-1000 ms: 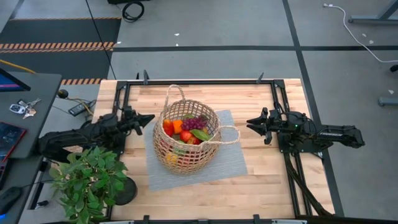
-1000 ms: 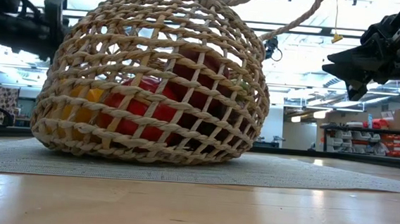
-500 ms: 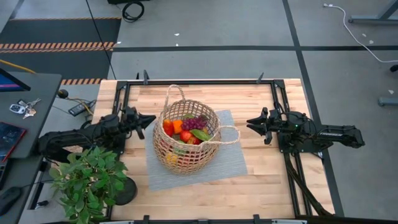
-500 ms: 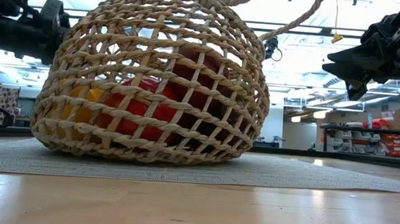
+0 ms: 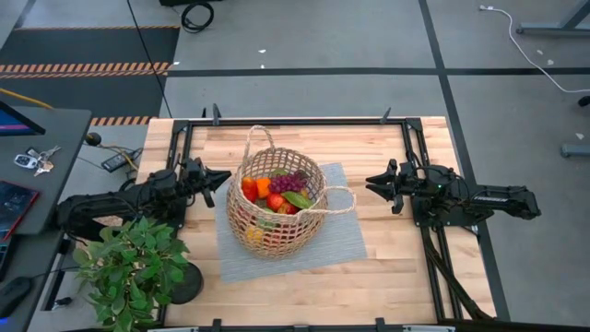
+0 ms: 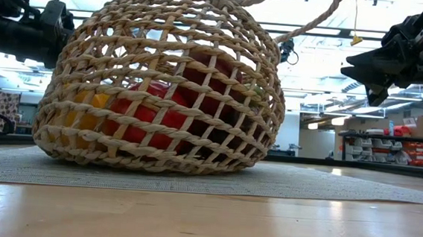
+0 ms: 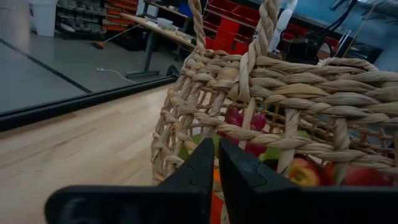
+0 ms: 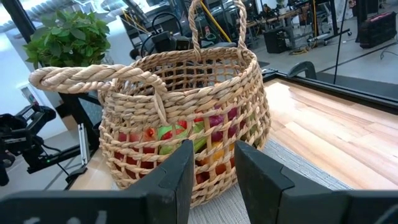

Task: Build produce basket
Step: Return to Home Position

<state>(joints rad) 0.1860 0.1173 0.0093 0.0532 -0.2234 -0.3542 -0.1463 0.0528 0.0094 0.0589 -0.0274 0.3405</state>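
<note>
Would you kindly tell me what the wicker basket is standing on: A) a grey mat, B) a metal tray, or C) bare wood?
A: the basket rests on a grey mat spread over the wooden table.

A light butcher-block table (image 5: 387, 267) fills the middle of the floor, edged by a black metal rail frame (image 5: 304, 121). A grey woven mat (image 5: 341, 242) lies at its centre, turned slightly askew to the table edges. At the near left corner stands a leafy green plant (image 5: 129, 267) in a black pot (image 5: 187, 282). Left of the table, a dark side desk (image 5: 51, 148) carries a bunch of keys (image 5: 35, 160). On the grey floor beyond run orange-and-black striped tape (image 5: 88, 67), a coiled black cable (image 5: 196, 14) and a thin white cable (image 5: 535, 46). From table height, shelving with orange bins (image 6: 418, 152) shows in the room behind.
</note>
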